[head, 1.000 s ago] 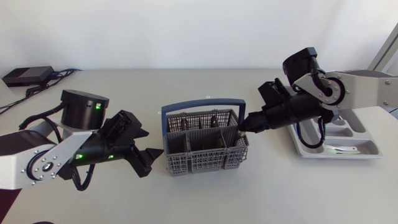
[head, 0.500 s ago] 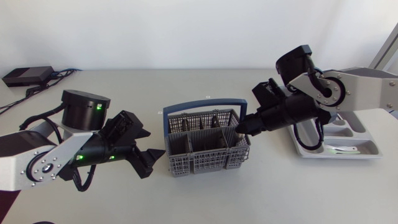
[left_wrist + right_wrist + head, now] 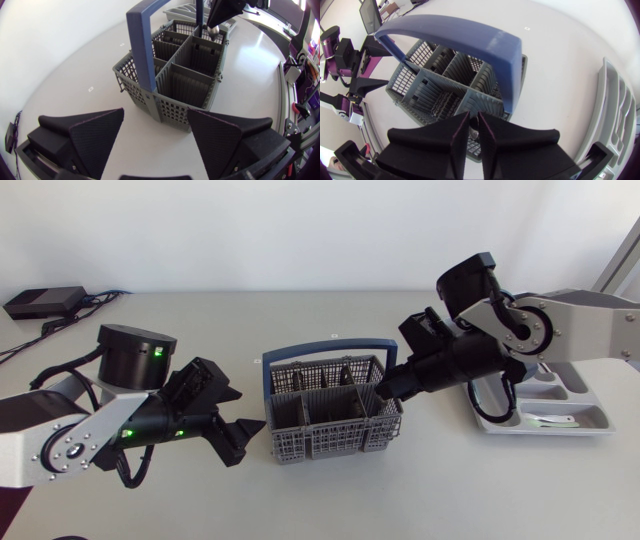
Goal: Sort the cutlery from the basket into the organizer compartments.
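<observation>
The grey cutlery basket [image 3: 330, 428] with a blue handle [image 3: 325, 348] stands mid-table. My right gripper [image 3: 384, 387] dips into its right-hand corner compartment. In the right wrist view its fingers [image 3: 457, 131] stand almost together on a thin silvery cutlery piece [image 3: 475, 133], just over the basket [image 3: 435, 85]. My left gripper [image 3: 240, 425] hovers low beside the basket's left wall, open and empty, and faces the basket [image 3: 185, 90] with its fingers [image 3: 95, 135] wide apart. The grey organizer [image 3: 590, 420] lies at the far right behind my right arm, with a pale piece [image 3: 548, 421] in its front compartment.
A black box [image 3: 42, 302] with cables sits at the table's back left corner. Bare tabletop runs along the front edge and behind the basket.
My right arm has shifted a little left, bringing its gripper further over the basket's right corner, and its fingers have drawn closer together. The left arm has stayed still.
</observation>
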